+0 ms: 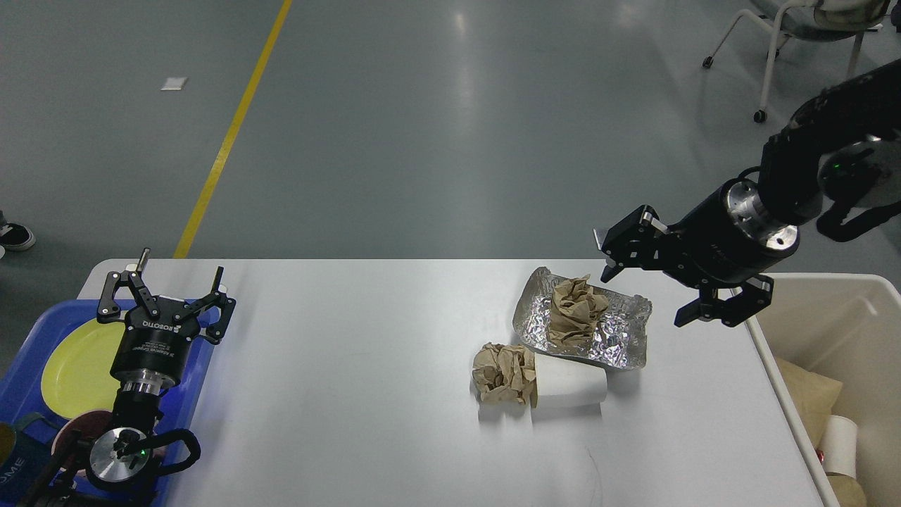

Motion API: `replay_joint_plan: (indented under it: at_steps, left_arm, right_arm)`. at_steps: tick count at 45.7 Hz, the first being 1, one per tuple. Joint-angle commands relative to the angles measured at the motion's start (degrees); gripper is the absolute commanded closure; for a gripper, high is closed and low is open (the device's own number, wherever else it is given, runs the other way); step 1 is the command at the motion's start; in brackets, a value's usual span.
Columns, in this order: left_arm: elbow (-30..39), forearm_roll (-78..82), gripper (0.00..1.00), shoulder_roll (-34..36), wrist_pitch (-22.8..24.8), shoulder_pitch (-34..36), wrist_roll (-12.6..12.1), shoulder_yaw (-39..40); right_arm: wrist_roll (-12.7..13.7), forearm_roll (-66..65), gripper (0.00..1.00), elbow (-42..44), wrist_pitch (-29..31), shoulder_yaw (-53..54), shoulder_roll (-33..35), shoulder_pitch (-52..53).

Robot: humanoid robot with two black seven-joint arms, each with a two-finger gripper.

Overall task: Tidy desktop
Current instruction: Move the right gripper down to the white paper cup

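The white desktop (352, 380) fills the lower view. On its right half a crumpled foil tray (619, 339) holds a ball of brown paper (574, 310). In front of it lie a second brown paper ball (501, 373) and a white paper cup (571, 384) on its side, touching each other. My right gripper (644, 292) is open and empty, hovering well above the foil tray's right edge. My left gripper (176, 278) is open and empty, pointing forward at the desktop's left end over the blue tray.
A blue tray (17, 373) at the left holds a yellow plate (77, 366) and a red bowl (70, 436). A cream bin (845, 310) stands off the right edge with a paper cup (838, 443) and brown paper (809, 394) inside. A chair (774, 28) stands far right.
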State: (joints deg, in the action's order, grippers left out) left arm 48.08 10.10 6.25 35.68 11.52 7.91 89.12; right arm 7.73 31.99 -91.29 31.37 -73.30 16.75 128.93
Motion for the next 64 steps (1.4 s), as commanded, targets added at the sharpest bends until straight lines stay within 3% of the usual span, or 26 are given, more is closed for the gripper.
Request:
replay_joint_plan:
  at_steps: [1, 7, 16, 20, 32, 41, 64]
  left_arm:
    - [0.0, -0.1, 0.04, 0.0, 0.0, 0.0, 0.0, 0.0]
    - [0.0, 0.0, 0.04, 0.0, 0.0, 0.0, 0.0, 0.0]
    - [0.0, 0.0, 0.04, 0.0, 0.0, 0.0, 0.0, 0.0]
    - [0.0, 0.0, 0.04, 0.0, 0.0, 0.0, 0.0, 0.0]
    - [0.0, 0.0, 0.04, 0.0, 0.0, 0.0, 0.0, 0.0]
    - [0.0, 0.0, 0.04, 0.0, 0.0, 0.0, 0.0, 0.0]
    - [0.0, 0.0, 0.04, 0.0, 0.0, 0.0, 0.0, 0.0]
  right_arm:
    - [-0.2, 11.2, 0.10, -0.1, -4.4, 1.4, 0.0, -4.7]
    - [-0.4, 19.7, 0.07, -0.2, -12.3, 4.8, 0.1, -10.9]
    - [-0.5, 23.5, 0.01, -0.1, -33.6, 13.8, 0.0, -22.3]
    - [-0.5, 23.2, 0.00, 0.1, -38.8, 17.0, -0.1, -25.9]
    - [-0.5, 22.6, 0.00, 12.6, -39.0, 26.0, -0.3, -42.0]
    - [-0.5, 21.4, 0.00, 22.5, -39.0, 26.7, -5.1, -50.5]
    - [-0.4, 21.4, 0.00, 33.0, -39.1, 29.5, -8.6, -58.4]
